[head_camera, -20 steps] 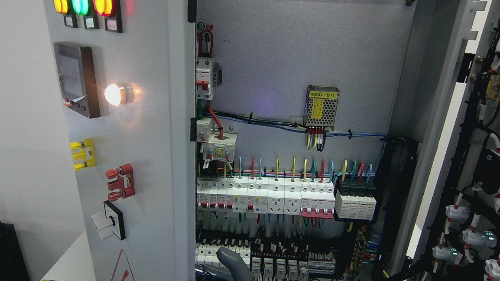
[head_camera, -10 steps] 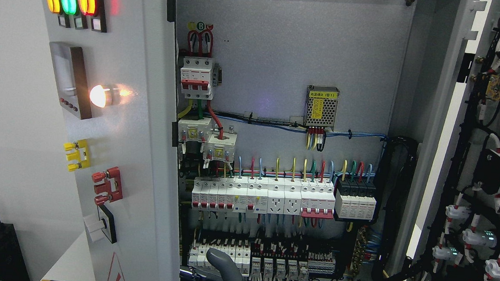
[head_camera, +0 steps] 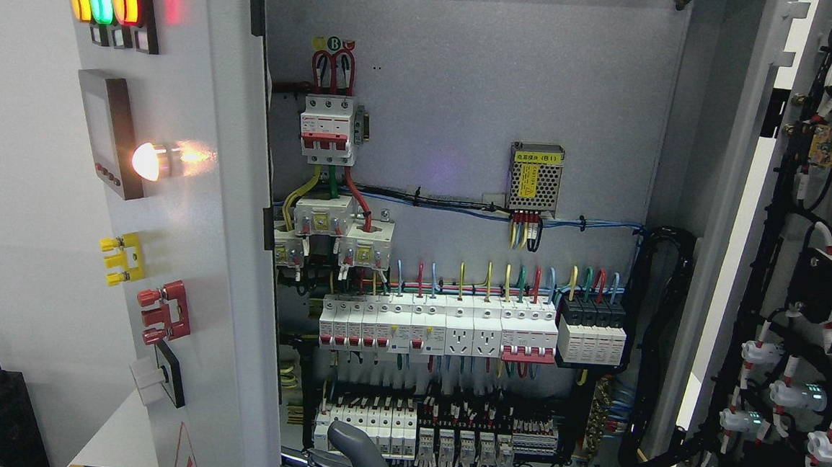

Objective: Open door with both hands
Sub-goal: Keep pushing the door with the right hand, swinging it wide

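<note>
- Down at the bottom edge, a single grey finger (head_camera: 352,443) of a robot hand pokes up in front of the lowest row of terminals (head_camera: 439,437); most of the rest of that hand is out of the picture, so I cannot tell whether it is curled or spread, what it holds, or which arm it belongs to.
- Just left of the finger stands the left door (head_camera: 191,249), swung out toward me, its edge beside the finger; whether they touch I cannot tell.
- That door's face carries amber, green and red lamps (head_camera: 105,1), a small display (head_camera: 108,135), a glowing white lamp (head_camera: 147,161), then yellow and red handles (head_camera: 142,289) and a rotary switch (head_camera: 158,382).
- Inside the cabinet (head_camera: 468,85), a row of white breakers (head_camera: 439,329) sits under coloured wires.
- Far right, the right door (head_camera: 750,210) stands wide open, with cabling on its inner side.
</note>
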You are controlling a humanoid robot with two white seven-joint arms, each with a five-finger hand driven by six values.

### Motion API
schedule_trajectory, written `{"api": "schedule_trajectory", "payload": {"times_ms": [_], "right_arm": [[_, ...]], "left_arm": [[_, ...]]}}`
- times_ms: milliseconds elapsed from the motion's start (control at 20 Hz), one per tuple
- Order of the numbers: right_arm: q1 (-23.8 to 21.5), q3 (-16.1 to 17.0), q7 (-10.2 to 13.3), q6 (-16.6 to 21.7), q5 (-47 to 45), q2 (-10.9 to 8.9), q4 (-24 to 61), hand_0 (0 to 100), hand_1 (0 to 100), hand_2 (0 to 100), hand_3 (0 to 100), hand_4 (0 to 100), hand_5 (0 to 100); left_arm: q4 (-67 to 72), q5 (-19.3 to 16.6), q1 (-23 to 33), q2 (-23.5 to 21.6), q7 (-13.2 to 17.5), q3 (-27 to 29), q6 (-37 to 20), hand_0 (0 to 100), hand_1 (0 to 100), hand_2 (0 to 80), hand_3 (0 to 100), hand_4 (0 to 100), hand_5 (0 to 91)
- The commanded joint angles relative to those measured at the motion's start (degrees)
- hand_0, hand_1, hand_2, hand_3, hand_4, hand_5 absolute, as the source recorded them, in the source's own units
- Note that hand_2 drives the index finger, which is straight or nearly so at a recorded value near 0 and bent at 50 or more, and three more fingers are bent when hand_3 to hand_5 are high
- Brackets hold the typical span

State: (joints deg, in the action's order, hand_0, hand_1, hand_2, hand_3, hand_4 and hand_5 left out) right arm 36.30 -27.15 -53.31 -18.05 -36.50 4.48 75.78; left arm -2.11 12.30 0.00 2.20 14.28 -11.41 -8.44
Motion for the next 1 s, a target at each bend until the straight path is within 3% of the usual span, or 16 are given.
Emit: {"api": "schedule_trajectory", "payload": {"times_ms": [0,952], "right_arm": [[-0.70,-0.19,0.40,0.04,1.25,0.88,1.04,0,0,0,0,0,0],[-2.54,-1.50,1.72,-0.23,3.62,2.90,3.93,0,0,0,0,0,0]], "left_arm": [[0.00,0.00,-1.76,0.00,-0.04,-0.01,0.00,0,0,0.0,0,4,0.0],[0.00,0.00,-1.76,0.00,-0.04,0.08,0.00,0,0,0.0,0,4,0.0]]}}
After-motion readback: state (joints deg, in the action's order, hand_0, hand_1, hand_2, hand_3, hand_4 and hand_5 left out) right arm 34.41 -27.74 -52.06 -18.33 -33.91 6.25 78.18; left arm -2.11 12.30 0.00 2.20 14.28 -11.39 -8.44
